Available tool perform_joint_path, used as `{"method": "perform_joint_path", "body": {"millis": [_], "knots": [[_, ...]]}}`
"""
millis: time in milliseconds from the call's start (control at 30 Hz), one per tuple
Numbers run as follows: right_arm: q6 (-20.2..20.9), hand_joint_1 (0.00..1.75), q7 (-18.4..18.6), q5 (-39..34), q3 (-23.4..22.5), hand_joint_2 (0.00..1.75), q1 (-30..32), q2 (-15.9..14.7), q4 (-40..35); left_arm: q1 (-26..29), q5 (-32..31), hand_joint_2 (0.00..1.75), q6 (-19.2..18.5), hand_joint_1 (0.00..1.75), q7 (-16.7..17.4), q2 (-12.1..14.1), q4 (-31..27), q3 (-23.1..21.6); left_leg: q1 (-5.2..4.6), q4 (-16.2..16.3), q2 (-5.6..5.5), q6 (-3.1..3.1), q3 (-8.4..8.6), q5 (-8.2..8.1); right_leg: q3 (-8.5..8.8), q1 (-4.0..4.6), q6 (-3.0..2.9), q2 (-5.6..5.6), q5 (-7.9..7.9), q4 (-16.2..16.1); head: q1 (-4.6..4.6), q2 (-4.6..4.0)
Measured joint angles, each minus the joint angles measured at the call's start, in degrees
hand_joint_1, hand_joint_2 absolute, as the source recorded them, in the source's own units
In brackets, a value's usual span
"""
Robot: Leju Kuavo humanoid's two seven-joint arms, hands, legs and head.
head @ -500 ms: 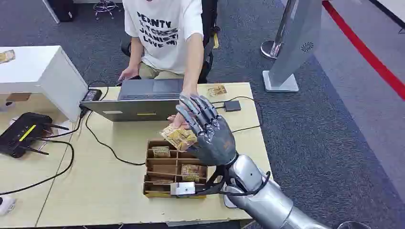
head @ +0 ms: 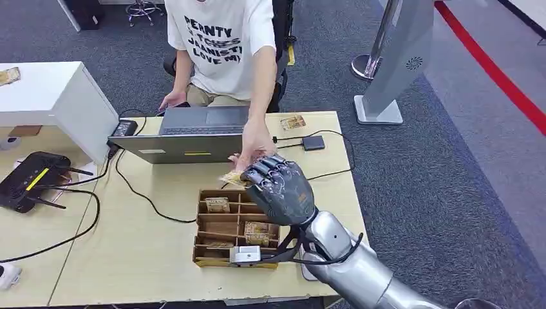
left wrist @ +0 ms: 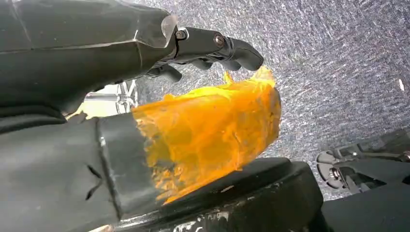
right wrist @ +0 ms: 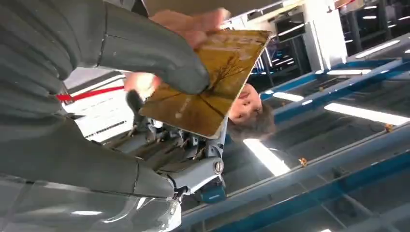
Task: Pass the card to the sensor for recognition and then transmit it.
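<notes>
One card (head: pixel 233 179) is what I'm tracking: my right hand (head: pixel 281 190) has its fingers curled round it, thumb pressed on the printed face in the right wrist view (right wrist: pixel 212 82), card held above the far edge of the brown divider tray (head: pixel 207 257). A person's hand (head: pixel 253 145) reaches in from the far side and touches the same card; its fingertips sit on the card's edge in the wrist view. I can't tell who carries the weight. The tray sits on the table (head: pixel 129 257) near-centre, with other cards lying in its compartments. One small grey box (head: pixel 245 255), mounted on my right wrist, hangs over the tray's near edge. Far of the tray is an open laptop (head: pixel 187 135); right of it a small black square unit (head: pixel 313 142) on a cable, and one loose card (head: pixel 293 122) beside that. At the far left lies a black router (head: pixel 29 180). My left hand (left wrist: pixel 212 48) hangs over carpet, fingers open with nothing between them; an orange smear covers part of that view.
</notes>
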Motion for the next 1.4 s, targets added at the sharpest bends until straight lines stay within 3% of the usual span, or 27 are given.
{"method": "perform_joint_path", "body": {"millis": [267,533,833,900,967,1133,1400], "knots": [[0.02,1.75,0.0,-1.09,0.2,1.75,0.12,-0.02,0.28,0.0,0.2,0.0,0.04,0.0,0.0,0.02,0.0,0.0,0.0,0.0,0.0,0.0,0.0,0.0,-0.01,0.0,0.0,0.0,0.0,0.0,-0.02,0.0],[2.3,1.75,-2.78,-11.13,0.22,1.75,1.51,-0.02,-0.48,0.03,1.03,0.0,0.33,0.0,-0.26,0.02,0.0,0.0,0.0,0.0,0.0,0.0,0.0,0.0,-0.01,0.0,0.0,0.0,0.0,0.0,0.0,0.0],[3.15,1.75,-3.85,-13.6,0.2,1.75,2.67,-0.02,-1.77,0.04,1.38,0.0,0.37,0.0,-0.31,0.02,0.0,0.0,0.0,0.0,0.0,0.0,0.0,0.0,-0.01,0.0,0.0,0.0,0.0,0.0,0.0,0.0],[5.73,1.75,-6.13,-20.04,-0.3,1.75,3.65,0.0,-2.9,0.05,1.94,0.0,0.52,0.0,-0.44,0.0,0.0,0.0,0.0,0.0,-0.01,0.0,0.0,0.0,-0.01,0.0,0.0,-0.01,0.0,-0.01,0.0,0.0],[10.4,1.75,-8.63,-31.07,-1.35,1.75,5.64,0.02,-5.12,0.09,2.77,0.0,1.09,0.0,-0.46,-0.02,0.0,0.04,0.0,0.0,-0.02,0.0,-0.01,0.0,-0.01,0.0,0.0,-0.03,-0.01,-0.01,0.0,0.0],[21.02,1.75,-9.51,-53.25,-5.13,1.75,10.6,0.0,-9.96,0.15,3.8,0.0,1.83,0.0,-0.46,-0.02,0.0,0.2,0.0,0.0,-0.01,0.0,-0.02,-0.02,-0.03,0.0,0.01,0.0,-0.03,-0.02,0.0,0.0],[26.67,1.75,-10.41,-63.47,-12.92,1.75,18.92,-3.17,-11.72,0.33,4.85,0.0,2.34,0.0,-0.46,0.0,0.0,1.29,-0.02,0.0,-0.03,0.03,-0.03,-0.04,0.0,-0.01,0.01,-0.05,-0.03,-0.05,0.0,0.0]]}}
